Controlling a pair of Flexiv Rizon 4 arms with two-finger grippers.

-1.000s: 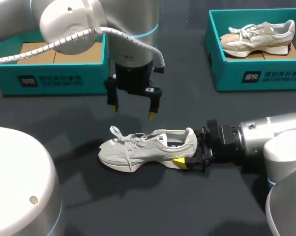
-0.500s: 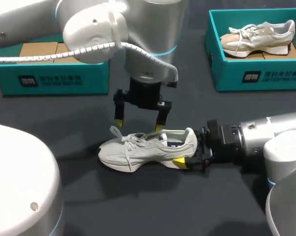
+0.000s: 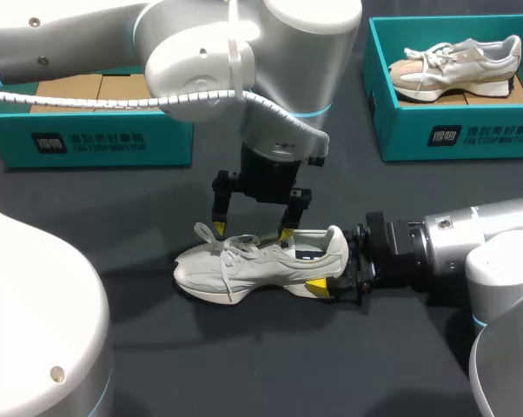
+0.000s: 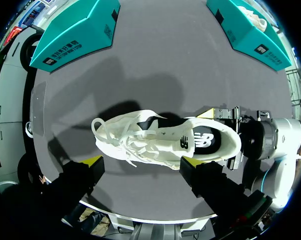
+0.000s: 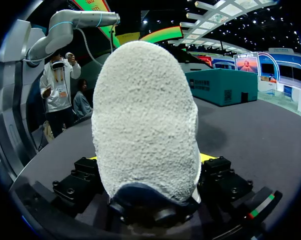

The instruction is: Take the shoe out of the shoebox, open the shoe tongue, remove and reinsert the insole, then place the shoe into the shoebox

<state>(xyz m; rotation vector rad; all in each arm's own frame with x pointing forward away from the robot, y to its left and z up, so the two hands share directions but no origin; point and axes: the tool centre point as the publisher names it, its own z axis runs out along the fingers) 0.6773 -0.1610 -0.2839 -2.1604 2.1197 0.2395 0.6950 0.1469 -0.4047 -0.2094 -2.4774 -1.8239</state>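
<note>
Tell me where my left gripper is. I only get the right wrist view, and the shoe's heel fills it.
Observer: The left gripper hangs over the middle of the shoe, which stands on its sole on the table.
Operator: Open or shut?
Observer: Open, with both fingertips above the shoe.
Operator: Is the insole in?
Observer: Yes, the left wrist view shows the dark insole lying in the shoe's opening.
</note>
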